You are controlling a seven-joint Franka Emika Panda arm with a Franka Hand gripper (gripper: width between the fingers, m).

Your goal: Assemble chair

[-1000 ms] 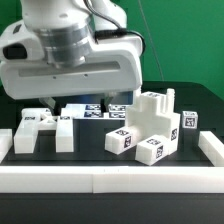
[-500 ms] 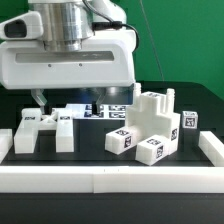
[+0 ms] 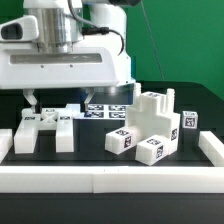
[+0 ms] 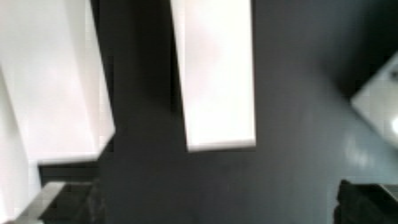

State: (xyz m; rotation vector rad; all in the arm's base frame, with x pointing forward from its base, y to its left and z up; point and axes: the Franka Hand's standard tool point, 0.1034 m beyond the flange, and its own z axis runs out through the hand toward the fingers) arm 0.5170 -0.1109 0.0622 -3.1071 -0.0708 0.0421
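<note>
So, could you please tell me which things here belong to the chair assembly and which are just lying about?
Chair job:
- notched frame
- stepped blocky part
- small tagged block

Just lying about:
- marker board
- border rails

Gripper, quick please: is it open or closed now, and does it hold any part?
Gripper: open, jaws wide apart, nothing held between them.
</note>
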